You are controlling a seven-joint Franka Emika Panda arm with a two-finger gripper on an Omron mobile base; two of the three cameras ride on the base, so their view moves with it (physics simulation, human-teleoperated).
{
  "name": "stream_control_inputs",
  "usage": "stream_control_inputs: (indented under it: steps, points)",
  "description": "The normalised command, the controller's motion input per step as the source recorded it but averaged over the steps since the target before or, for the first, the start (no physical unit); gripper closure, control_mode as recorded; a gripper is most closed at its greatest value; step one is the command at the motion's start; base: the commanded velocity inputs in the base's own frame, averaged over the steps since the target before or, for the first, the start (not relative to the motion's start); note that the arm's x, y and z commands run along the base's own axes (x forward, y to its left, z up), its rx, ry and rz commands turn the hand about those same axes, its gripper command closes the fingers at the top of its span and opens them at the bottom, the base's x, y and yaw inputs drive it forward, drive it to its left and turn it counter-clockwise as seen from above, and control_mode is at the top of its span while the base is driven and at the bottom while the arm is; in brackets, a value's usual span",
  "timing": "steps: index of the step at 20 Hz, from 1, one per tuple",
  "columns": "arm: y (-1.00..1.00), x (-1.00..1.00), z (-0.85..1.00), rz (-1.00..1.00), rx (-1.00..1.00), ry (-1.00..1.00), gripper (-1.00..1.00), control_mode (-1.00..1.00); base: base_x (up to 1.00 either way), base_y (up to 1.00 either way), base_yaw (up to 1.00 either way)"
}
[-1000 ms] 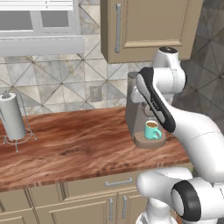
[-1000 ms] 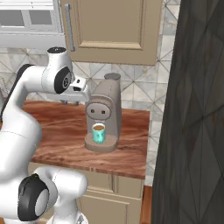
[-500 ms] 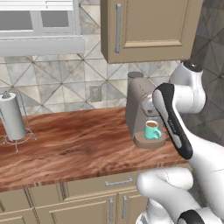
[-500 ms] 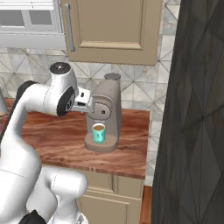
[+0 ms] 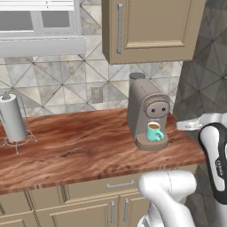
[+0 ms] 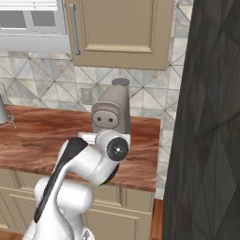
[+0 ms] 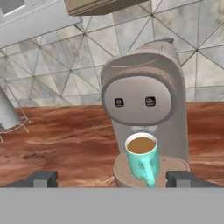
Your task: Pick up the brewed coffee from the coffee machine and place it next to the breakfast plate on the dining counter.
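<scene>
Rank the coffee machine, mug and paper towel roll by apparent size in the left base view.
1. coffee machine, largest.
2. paper towel roll, clearly smaller, though it stands farther to the side, so this is appearance alone.
3. mug, smallest.

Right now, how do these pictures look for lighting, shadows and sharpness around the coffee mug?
Left base view: flat, even rendered light; the mug is crisp on the coffee machine, with soft shading on the tray beneath it. Right base view: the tall panel on the right is dark and the arm covers the mug. Hand view: slightly soft, no glare, mug right of centre between the open claw tips.
</scene>
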Motion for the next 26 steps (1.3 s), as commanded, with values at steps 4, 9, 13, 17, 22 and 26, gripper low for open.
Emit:
stream_control_inputs:
  steps: [4, 9, 13, 17, 22, 26]
  points:
    - [-0.47, 0.26, -0.43, 0.19, 0.11, -0.14, -1.00, -1.00, 0.00, 0.00, 0.00]
    - [0.00, 0.17, -0.34, 0.14, 0.00, -0.12, -1.00, -1.00, 0.00, 0.00, 0.00]
    - [0.34, 0.00, -0.19, 0.04, -0.04, -0.14, -1.00, -1.00, 0.00, 0.00, 0.00]
    - [0.31, 0.00, -0.24, 0.00, -0.09, -0.01, -1.00, -1.00, 0.00, 0.00, 0.00]
    - [0.32, 0.03, -0.33, 0.02, -0.09, 0.00, -1.00, -1.00, 0.00, 0.00, 0.00]
    - [0.09, 0.01, -0.13, 0.00, -0.03, 0.00, -1.00, -1.00, 0.00, 0.00, 0.00]
